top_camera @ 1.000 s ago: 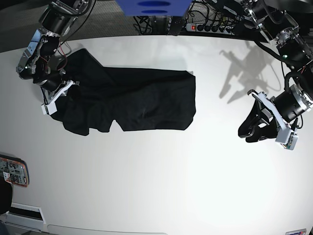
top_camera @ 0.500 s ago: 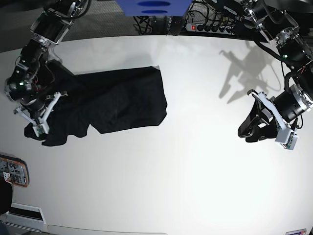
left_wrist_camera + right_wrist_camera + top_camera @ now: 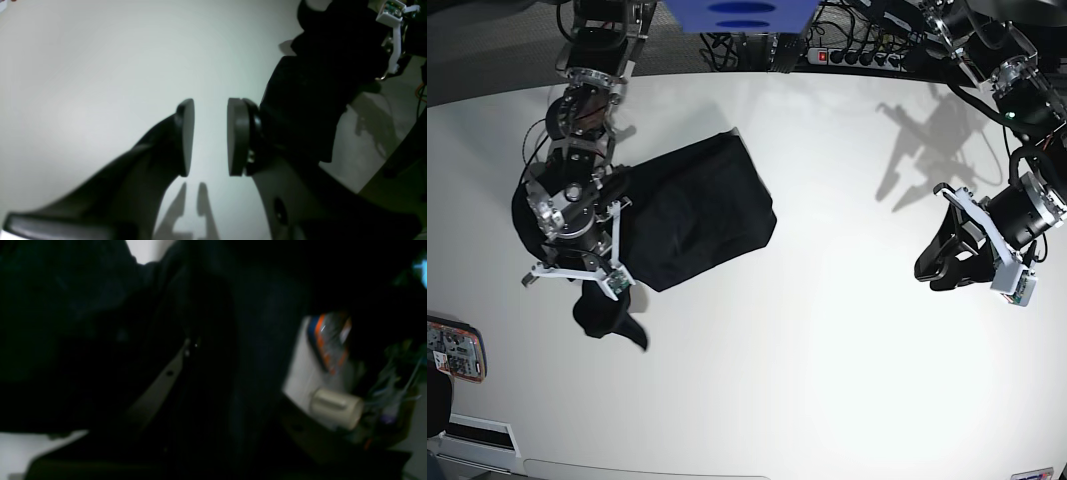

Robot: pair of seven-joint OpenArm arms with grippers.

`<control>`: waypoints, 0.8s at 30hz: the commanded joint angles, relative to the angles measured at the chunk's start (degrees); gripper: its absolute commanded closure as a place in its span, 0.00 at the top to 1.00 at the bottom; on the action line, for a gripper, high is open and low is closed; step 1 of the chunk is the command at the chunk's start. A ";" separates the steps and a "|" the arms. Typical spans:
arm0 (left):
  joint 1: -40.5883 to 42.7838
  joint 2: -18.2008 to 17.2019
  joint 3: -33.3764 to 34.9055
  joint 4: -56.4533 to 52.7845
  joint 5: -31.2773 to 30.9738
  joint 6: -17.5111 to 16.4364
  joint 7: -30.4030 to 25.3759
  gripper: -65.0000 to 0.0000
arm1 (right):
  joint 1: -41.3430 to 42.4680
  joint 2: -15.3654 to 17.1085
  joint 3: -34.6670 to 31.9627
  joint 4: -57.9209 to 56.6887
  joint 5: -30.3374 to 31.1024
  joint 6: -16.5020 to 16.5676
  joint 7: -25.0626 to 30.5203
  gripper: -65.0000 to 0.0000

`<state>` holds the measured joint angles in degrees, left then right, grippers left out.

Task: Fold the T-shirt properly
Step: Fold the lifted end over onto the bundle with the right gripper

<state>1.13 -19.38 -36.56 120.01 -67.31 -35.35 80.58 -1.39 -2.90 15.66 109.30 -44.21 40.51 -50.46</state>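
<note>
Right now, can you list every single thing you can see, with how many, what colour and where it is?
T-shirt: one, black, bunched on the table's left part in the base view, partly under the right arm.
Table: one, white, filling most of the view.
Power strip: one, black with a red switch, behind the table's far edge.
Blue panel: one, top centre.
Red-edged flat object: one, at the left edge; I cannot tell what it is.
Right claw: one, black and white, shut on the T-shirt.
Left claw: one, black, open with nothing in it, above bare table.
</note>
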 commanded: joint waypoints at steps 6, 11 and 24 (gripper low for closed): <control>-0.91 -0.71 -0.24 0.74 -1.04 0.06 -0.58 0.26 | -6.74 0.13 -3.75 1.34 -4.37 -0.51 0.39 0.00; -0.99 -0.71 -0.15 0.74 -1.04 0.06 -0.58 0.26 | -7.45 0.13 -7.88 1.69 -7.09 -0.51 0.39 0.00; -0.64 -0.71 -0.15 0.74 -1.04 0.06 -0.58 0.26 | -4.19 -1.02 -24.76 2.57 -22.12 -0.51 -9.10 0.00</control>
<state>1.10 -19.40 -36.45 120.01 -67.31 -35.35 80.58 -6.00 -3.66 -9.10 110.69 -66.22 40.40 -59.75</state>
